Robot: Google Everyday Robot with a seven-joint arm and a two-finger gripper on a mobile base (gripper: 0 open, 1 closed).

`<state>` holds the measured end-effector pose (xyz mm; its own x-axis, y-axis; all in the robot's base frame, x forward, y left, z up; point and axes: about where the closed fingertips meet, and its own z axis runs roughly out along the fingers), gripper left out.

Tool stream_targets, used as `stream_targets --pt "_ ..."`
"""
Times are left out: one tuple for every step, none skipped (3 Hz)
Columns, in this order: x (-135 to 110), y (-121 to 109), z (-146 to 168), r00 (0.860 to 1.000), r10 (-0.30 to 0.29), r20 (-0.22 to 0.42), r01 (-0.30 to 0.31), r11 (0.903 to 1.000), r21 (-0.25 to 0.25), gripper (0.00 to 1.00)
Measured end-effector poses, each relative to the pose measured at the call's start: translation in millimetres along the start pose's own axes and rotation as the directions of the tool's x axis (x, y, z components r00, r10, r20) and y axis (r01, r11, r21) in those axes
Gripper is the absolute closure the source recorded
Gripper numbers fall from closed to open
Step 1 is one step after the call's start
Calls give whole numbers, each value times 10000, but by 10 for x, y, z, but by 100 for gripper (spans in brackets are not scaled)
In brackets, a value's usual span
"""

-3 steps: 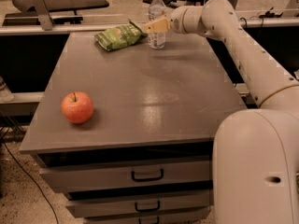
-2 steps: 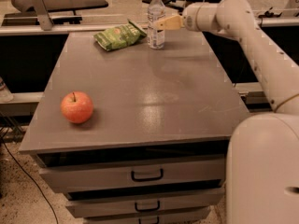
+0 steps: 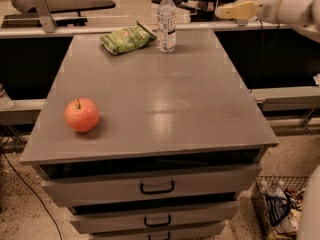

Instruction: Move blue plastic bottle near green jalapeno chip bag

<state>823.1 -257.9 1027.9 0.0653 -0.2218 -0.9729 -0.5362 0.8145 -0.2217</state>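
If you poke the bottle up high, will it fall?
Probably: the blue plastic bottle stands upright, tall and narrow, so a high poke could tip it. Pushed low, it might slide on the smooth table. It may land on the green jalapeno chip bag beside it. The gripper hangs to its right, apart.

This is looking like a robot lab or workshop. A grey metal drawer cabinet (image 3: 150,109) is serving as the work surface and standing on a speckled floor (image 3: 15,225). A black cable (image 3: 25,185) is trailing at the near left, and a wire basket (image 3: 256,206) is sitting at the near right. The gripper (image 3: 222,12) is hovering at the far right, past the cabinet's edge.
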Motion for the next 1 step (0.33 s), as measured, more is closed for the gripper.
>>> stream_targets --pt "-22 -18 -127 9993 -380 -3 379 9991 -175 0"
